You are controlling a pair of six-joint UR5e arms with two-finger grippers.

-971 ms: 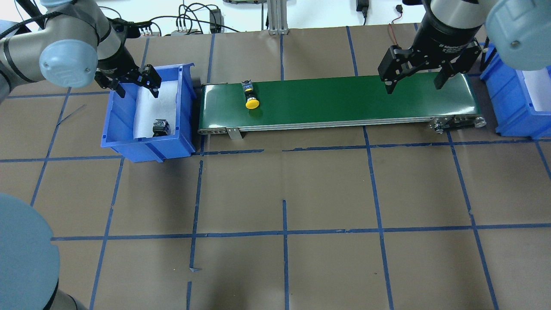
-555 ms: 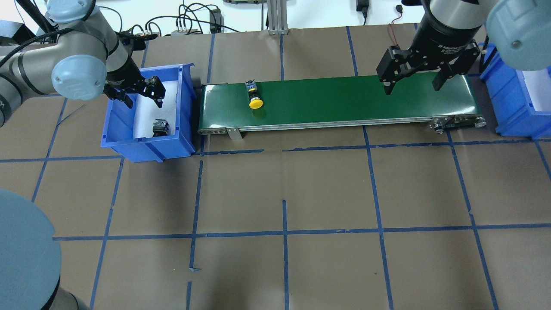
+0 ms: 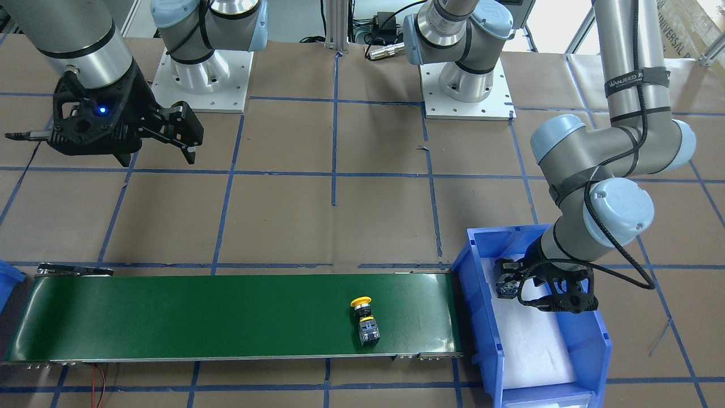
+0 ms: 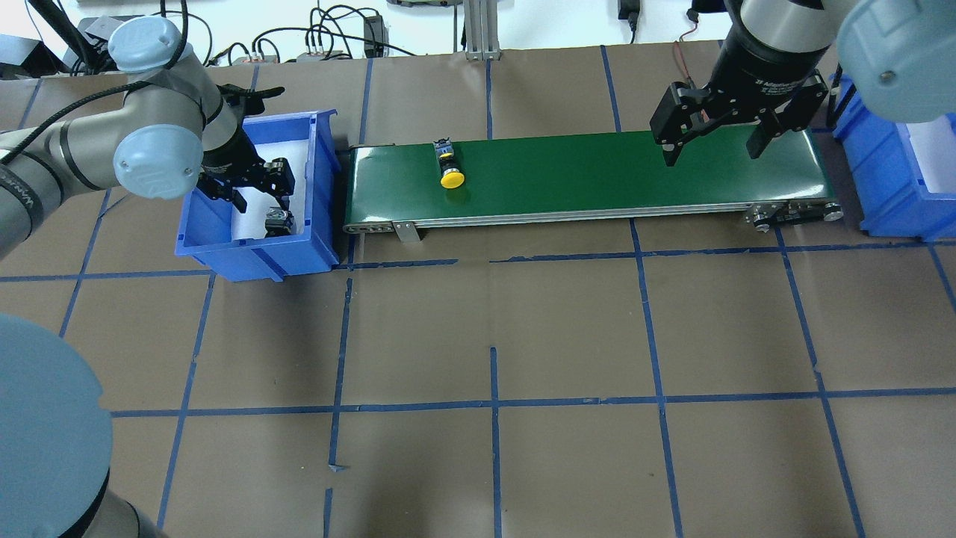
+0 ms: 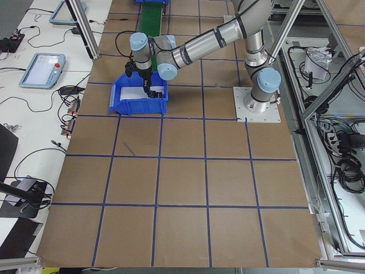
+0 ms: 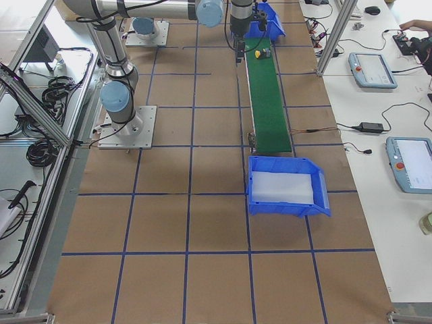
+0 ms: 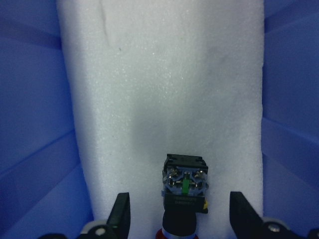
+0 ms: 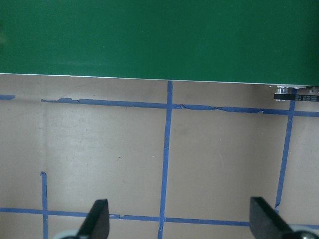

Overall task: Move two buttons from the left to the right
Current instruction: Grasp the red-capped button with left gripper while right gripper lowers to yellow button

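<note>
With the yellow button (image 4: 449, 171) on the conveyor (image 4: 597, 173) and the right gripper (image 4: 711, 153) hovering jaws apart, the left gripper (image 7: 182, 219), jaws also apart, straddles the red button (image 7: 184, 185), and should next lower and clamp.

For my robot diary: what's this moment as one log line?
left gripper open, lined up on red button in blue bin | yellow button on green belt | right gripper open, empty

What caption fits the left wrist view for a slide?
Open left gripper frames a button resting on white foam inside the blue bin.
</note>
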